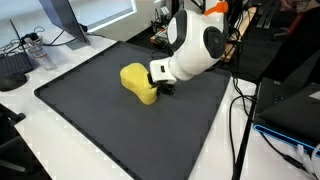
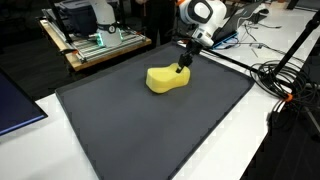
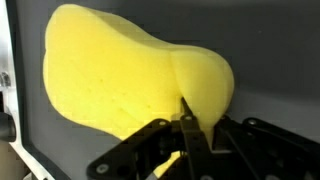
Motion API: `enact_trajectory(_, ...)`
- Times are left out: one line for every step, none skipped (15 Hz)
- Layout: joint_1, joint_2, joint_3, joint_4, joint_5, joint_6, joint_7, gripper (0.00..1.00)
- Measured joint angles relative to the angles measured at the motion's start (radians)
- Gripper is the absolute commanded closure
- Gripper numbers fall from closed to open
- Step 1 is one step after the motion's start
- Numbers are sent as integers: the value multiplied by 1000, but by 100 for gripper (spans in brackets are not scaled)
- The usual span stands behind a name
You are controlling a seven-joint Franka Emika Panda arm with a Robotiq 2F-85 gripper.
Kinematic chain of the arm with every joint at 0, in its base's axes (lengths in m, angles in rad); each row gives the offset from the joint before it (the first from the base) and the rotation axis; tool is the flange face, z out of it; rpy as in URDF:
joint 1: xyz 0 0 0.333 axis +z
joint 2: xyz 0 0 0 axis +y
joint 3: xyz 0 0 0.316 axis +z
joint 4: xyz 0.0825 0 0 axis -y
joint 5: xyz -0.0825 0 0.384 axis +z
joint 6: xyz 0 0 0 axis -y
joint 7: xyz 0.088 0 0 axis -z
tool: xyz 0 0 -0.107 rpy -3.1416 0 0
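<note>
Touching yellow sponge | fingers at its edge | grey mat

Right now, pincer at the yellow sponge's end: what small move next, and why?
Probably a short, slow lift straight up. In the wrist view the pincer looks shut on the edge of the yellow sponge, creasing it, and the sponge lies flat on the dark mat. The bite looks thin, so test it first.

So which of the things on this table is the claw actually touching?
The yellow sponge, the only object lying on the dark mat. The gripper meets its end; the cables lie off the mat, well away.
</note>
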Motion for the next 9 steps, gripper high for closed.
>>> enact_trajectory(0,-7,0,-14,-14,15,1,96)
enact_trajectory(-1,-14,0,-28,-27,29,2,96)
enact_trajectory(-1,-20,-1,-40,-40,42,3,96)
enact_trajectory(-2,-27,-1,-53,-52,55,5,96)
enact_trajectory(-3,-33,-1,-64,-64,65,7,96)
enact_trajectory(-4,-37,-1,-72,-73,74,8,96)
enact_trajectory(-5,-41,-1,-80,-83,82,9,96)
enact_trajectory(-5,-44,-1,-86,-92,87,11,96)
enact_trajectory(-6,-47,-1,-92,-100,92,13,96)
